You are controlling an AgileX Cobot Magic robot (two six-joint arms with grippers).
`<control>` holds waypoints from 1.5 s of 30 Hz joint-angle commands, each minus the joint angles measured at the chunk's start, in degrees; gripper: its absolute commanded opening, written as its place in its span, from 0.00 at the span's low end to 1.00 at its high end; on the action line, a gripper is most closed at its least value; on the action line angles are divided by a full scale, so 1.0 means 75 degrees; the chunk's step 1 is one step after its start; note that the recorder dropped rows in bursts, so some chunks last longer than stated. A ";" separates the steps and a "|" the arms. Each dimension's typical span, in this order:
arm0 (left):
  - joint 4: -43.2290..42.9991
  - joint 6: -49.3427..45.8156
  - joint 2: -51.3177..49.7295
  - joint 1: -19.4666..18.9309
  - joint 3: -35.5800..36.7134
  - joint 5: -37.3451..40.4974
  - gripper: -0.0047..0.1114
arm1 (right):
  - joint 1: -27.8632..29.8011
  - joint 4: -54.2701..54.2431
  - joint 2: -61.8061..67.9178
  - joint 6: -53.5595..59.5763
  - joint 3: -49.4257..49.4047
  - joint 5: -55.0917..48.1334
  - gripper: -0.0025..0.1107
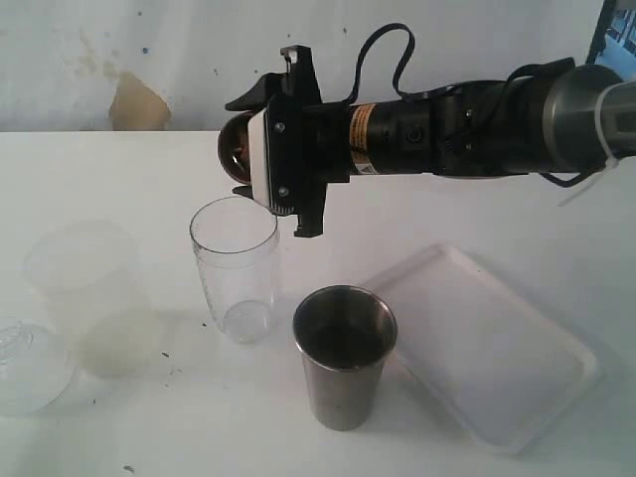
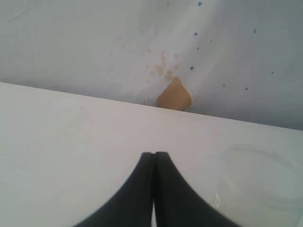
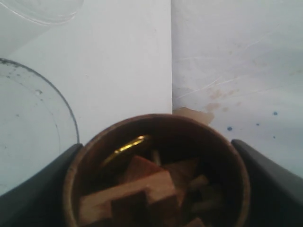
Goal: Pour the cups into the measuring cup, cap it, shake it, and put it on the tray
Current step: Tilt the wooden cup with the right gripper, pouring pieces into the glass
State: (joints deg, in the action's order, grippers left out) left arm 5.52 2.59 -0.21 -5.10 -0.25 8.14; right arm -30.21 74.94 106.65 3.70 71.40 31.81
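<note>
The right gripper (image 1: 243, 147) pinches the wooden cup (image 1: 231, 151) between wide-set fingers (image 3: 277, 184), and the cup is tipped on its side close above the measuring cup (image 1: 235, 268). Only the right wrist view shows the brown chunks (image 3: 142, 189) inside, and what they are is unclear. The left gripper (image 2: 154, 158), its tips pressed together, shows in its own view alone. The tumbler (image 1: 345, 358) stands beside the tray (image 1: 517, 397). The frame edge cuts off the cap (image 1: 25, 363).

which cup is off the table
The brown wooden cup, held tipped by the right gripper; the steel tumbler, frosted cup and measuring cup stand on the table.
</note>
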 commanded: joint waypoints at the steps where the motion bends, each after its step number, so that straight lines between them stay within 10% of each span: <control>1: 0.0000 0.0010 0.0027 -0.0029 0.0033 -0.0081 0.04 | -0.0011 -0.0023 -0.0110 0.0635 0.0079 -0.0073 0.02; 45: 0.0000 0.0010 0.0027 -0.0029 0.0033 -0.0081 0.04 | -0.0231 -0.0023 -0.0110 0.2644 0.0079 -0.0088 0.02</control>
State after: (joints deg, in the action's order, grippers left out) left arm 5.52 2.59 -0.21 -5.10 -0.25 8.14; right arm -32.01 75.29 106.65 21.63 71.40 30.87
